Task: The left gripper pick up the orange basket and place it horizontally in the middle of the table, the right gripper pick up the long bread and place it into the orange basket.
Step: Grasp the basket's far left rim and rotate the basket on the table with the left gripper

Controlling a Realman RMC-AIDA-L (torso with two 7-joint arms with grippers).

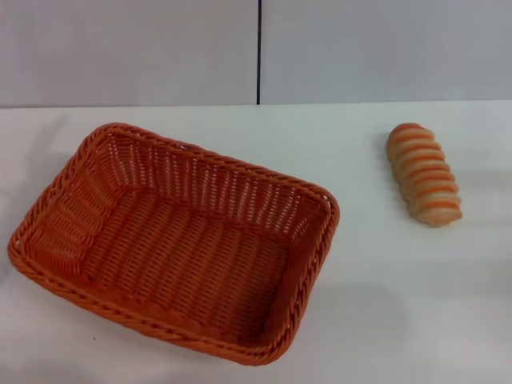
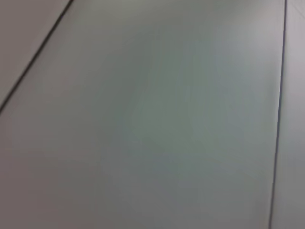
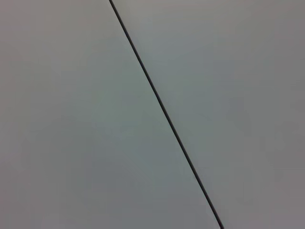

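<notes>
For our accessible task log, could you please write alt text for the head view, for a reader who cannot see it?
An empty orange basket sits askew on the left of a white table, and a striped long bread lies apart from it at the far right. Neither robot arm is in view; a pale wall with a dark vertical seam stands behind.

Light was even and fairly bright, with a cool cast across the table [image 1: 376,312]. The basket [image 1: 72,264] threw only a faint, soft shadow along its near and left edges, and the bread [image 1: 425,174] a pale one on its near side. No hard glare showed. The head view was slightly soft, the basket weave blurring toward the near edge. Both wrist views showed dim, grey, out-of-focus panels [image 2: 152,124] with thin dark seams [image 3: 162,109].
</notes>
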